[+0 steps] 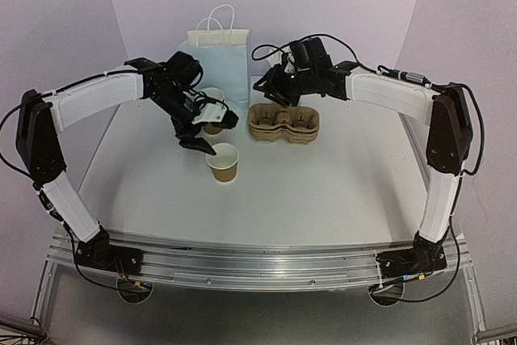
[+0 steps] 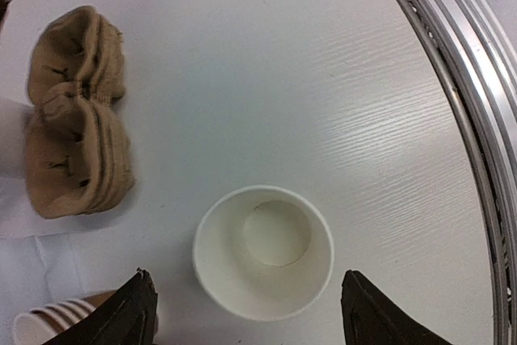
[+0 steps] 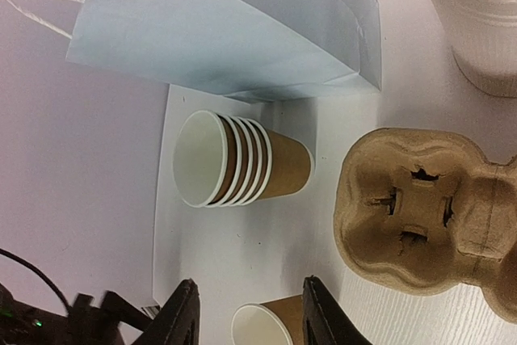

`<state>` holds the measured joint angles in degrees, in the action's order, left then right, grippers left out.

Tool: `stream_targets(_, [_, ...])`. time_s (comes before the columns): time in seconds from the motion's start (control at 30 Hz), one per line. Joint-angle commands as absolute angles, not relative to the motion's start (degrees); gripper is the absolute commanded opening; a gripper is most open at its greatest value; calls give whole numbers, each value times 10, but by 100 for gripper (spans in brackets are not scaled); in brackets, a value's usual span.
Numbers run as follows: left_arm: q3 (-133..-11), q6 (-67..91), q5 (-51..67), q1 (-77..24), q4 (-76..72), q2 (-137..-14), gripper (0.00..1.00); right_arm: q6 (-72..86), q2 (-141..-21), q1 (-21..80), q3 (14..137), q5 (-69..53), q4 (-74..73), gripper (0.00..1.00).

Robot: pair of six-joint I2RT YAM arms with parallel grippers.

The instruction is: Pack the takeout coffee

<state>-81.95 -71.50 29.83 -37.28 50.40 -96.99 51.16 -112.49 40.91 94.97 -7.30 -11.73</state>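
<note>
One brown kraft-paper cup [image 1: 223,161] stands upright, open and without a lid, in the middle of the table; its white inside [image 2: 263,252] shows from above. My left gripper [image 1: 212,133] hangs just above and behind it, open, with a finger [image 2: 133,313] on either side of the rim and not touching it. A nested stack of several cups [image 3: 234,159] stands behind it, near the bag. My right gripper [image 1: 269,86] is open and empty, above and behind the pulp carriers. No black lids are in view.
A stack of brown pulp cup carriers [image 1: 283,121] lies right of the cups and shows in both wrist views [image 2: 77,111] [image 3: 428,208]. The pale blue paper bag [image 1: 218,54] stands at the back. A white holder of white sticks [image 3: 477,22] stands beside the carriers. The table's metal edge rail [image 2: 468,78] runs along the front.
</note>
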Motion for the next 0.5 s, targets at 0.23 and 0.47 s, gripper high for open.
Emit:
stream_targets(0.23, [-883, -386, 421, -122, 451, -937, 64, 496, -1124, 408, 962, -84, -120, 41])
stream_targets(0.47, [-859, -432, 358, -73, 345, -1018, 64, 470, -1137, 405, 962, -99, -120, 42])
